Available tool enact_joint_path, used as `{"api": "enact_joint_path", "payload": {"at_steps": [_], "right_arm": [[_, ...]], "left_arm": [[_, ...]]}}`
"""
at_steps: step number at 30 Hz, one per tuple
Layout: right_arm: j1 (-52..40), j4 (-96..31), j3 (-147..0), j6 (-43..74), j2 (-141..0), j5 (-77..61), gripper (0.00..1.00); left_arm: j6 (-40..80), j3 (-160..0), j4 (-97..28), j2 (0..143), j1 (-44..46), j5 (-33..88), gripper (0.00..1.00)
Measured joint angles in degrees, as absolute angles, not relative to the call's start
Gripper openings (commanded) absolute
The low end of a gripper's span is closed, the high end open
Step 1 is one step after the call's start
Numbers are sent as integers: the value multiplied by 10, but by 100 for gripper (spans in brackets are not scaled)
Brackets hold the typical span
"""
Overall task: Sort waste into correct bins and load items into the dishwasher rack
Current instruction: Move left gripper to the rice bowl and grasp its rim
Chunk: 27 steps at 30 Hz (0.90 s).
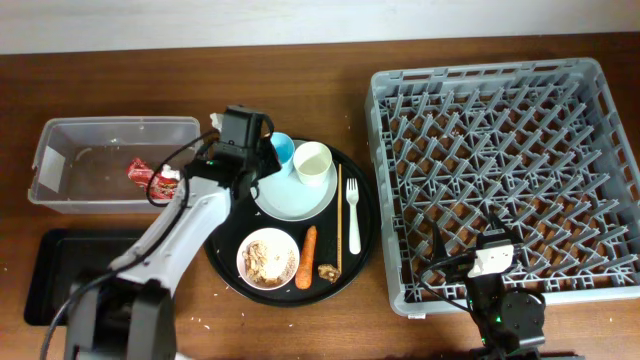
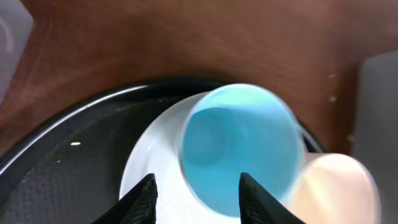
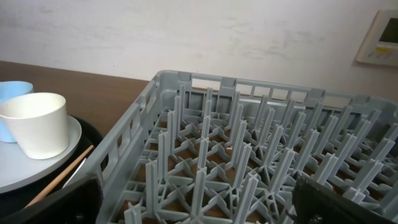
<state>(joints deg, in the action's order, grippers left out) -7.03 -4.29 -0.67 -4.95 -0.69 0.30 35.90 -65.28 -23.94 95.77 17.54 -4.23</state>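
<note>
two cups stand close side by side, the light blue cup (image 2: 239, 149) and the cream cup (image 1: 312, 160). the cream one stands on the one white plate (image 1: 285, 203), the blue one at its rim. on the round black tray (image 1: 357, 268) i also count one bowl (image 1: 242, 256) of rice-like scraps (image 1: 268, 258), one carrot (image 1: 308, 257), one brown lump (image 1: 328, 271), one white fork (image 1: 352, 215) and one wooden stick (image 1: 339, 215). the one clear tub (image 1: 90, 135) holds the red wrapper (image 1: 140, 171). a white bit beside the wrapper sits half behind my cable and is hard to make out. my left arm cuts off part of the black rectangular tray (image 1: 55, 270).

my left gripper (image 2: 198, 199) points down over the blue cup, fingers spread and holding nothing. my right gripper (image 3: 199, 208) hangs low at the near edge of the one rack (image 1: 500, 130), facing across the pegs. its fingers are only dark blurs at the lower corners, wide apart with nothing in their grasp.
</note>
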Motion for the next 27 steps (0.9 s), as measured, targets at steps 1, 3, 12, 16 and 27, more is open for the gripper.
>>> {"api": "enact_joint_path", "payload": {"at_steps": [1, 3, 12, 16, 27], "right_arm": [[-70, -43, -7, -49, -7, 3, 99], [-70, -43, -7, -49, -7, 3, 99], [-70, -43, -7, -49, -7, 3, 99], [-70, -43, -7, -49, -7, 3, 99], [-70, -43, -7, -49, -7, 3, 99]], "left_arm": [[363, -653, -231, 973, 175, -47, 42], [365, -653, -223, 977, 175, -50, 42], [343, -662, -607, 716, 316, -46, 45], [390, -611, -602, 741, 436, -91, 45], [430, -536, -427, 907, 459, -113, 27]]}}
